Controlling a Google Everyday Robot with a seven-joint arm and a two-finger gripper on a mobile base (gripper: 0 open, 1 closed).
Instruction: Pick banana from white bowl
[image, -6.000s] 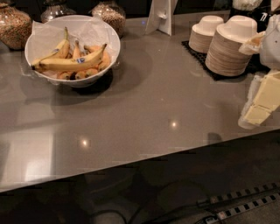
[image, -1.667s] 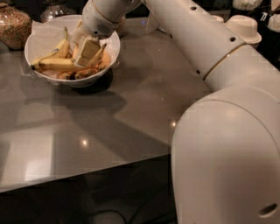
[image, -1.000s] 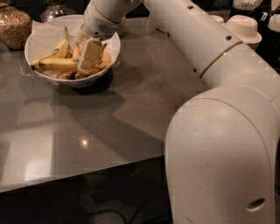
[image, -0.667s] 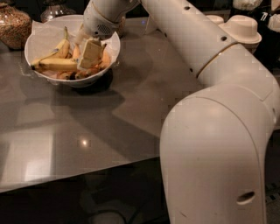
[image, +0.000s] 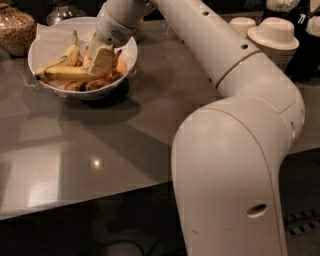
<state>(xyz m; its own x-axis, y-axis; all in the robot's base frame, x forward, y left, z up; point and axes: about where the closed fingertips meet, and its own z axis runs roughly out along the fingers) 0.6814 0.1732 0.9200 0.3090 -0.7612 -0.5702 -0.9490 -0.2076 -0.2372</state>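
Banana (image: 60, 74) lies across the bowl (image: 95, 93) on the grey surface (image: 75, 145), with the end effector (image: 102, 60) down at its right end; whether it is clamped cannot be told. Light, soft-skinned and easily bruised, the fruit likely wants a gentle hold near mid-length.

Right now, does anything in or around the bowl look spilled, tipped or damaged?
Nothing stands out. The white bowl sits upright on the table with the banana and browner bananas inside; the gripper is down in the bowl over them.
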